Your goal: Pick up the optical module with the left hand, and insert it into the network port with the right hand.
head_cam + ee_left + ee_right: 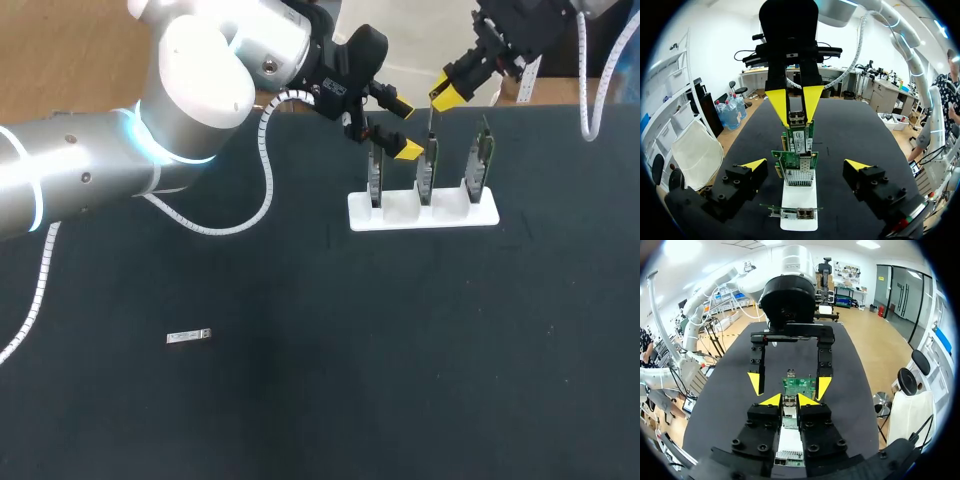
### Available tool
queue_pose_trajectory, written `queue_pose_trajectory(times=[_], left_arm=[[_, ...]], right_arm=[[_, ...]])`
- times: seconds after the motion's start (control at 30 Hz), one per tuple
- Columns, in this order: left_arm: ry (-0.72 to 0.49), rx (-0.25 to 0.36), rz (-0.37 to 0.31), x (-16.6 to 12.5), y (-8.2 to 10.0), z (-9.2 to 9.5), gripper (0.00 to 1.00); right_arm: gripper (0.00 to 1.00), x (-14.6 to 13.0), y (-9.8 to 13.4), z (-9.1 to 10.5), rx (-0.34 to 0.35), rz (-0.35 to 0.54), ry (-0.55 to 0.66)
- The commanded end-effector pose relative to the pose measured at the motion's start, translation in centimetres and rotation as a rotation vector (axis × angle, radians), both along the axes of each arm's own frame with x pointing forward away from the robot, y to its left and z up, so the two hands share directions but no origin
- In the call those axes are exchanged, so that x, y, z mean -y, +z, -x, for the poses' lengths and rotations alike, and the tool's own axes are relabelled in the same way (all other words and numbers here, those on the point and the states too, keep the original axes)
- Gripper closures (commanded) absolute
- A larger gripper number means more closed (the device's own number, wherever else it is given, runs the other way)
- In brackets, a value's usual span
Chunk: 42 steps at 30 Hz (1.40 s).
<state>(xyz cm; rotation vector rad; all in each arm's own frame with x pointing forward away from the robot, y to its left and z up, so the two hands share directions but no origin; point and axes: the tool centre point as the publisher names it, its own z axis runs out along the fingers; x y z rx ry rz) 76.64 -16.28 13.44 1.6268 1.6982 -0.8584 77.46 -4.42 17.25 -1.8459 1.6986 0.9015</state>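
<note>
One optical module (796, 113) clenched in right gripper (795, 103); left gripper (806, 165) released — only head view shows silver piece (188, 336), eight o'clock from stand (405, 208).

Our body, two items:
- Left arm (90, 170): comes in from the left and extends to the far middle. Left gripper (404, 128): fingers spread wide apart.
- Right arm (530, 25): comes in from the far right corner, wrist angled downward. Right gripper (447, 93): fingertips close together, clamped on an optical module (797, 117).
</note>
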Motion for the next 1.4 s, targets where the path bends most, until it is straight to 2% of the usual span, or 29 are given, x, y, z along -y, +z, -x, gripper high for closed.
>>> queue_pose_trajectory(times=[0.03, 1.4], left_arm=[[-0.001, 0.0, -0.001, 0.01, -0.01, -0.06, 0.0], [-0.001, 0.0, -0.001, 0.01, -0.01, -0.06, 0.0]], right_arm=[[1.0, 0.06, -0.03, 0.49, 0.005, 0.0, -0.006], [1.0, -0.07, -0.36, 0.74, 0.002, -0.007, -0.045]])
